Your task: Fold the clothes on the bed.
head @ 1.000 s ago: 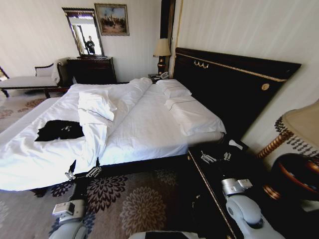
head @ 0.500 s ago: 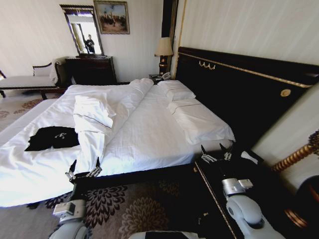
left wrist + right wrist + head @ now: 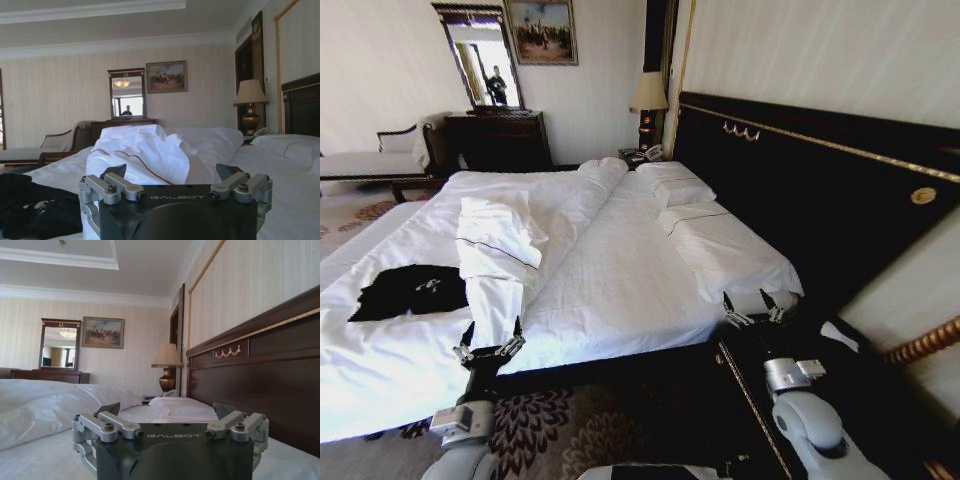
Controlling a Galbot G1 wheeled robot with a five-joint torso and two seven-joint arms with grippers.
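Black T-shirt (image 3: 408, 292) lies crumpled on the white duvet, on the bed's (image 3: 620, 280) left part near the foot edge, just left of a folded-back duvet strip (image 3: 500, 250). Left tool (image 3: 489, 347) hovers at the bed's near long side, spread wide, empty, right of the shirt and apart from it. Right tool (image 3: 756, 309) also wide, empty, by the pillow (image 3: 735, 255) corner; it may touch the bedding, hard to tell.

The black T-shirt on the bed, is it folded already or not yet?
Not yet folded: the black T-shirt lies loosely rumpled on the bed, its outline uneven.
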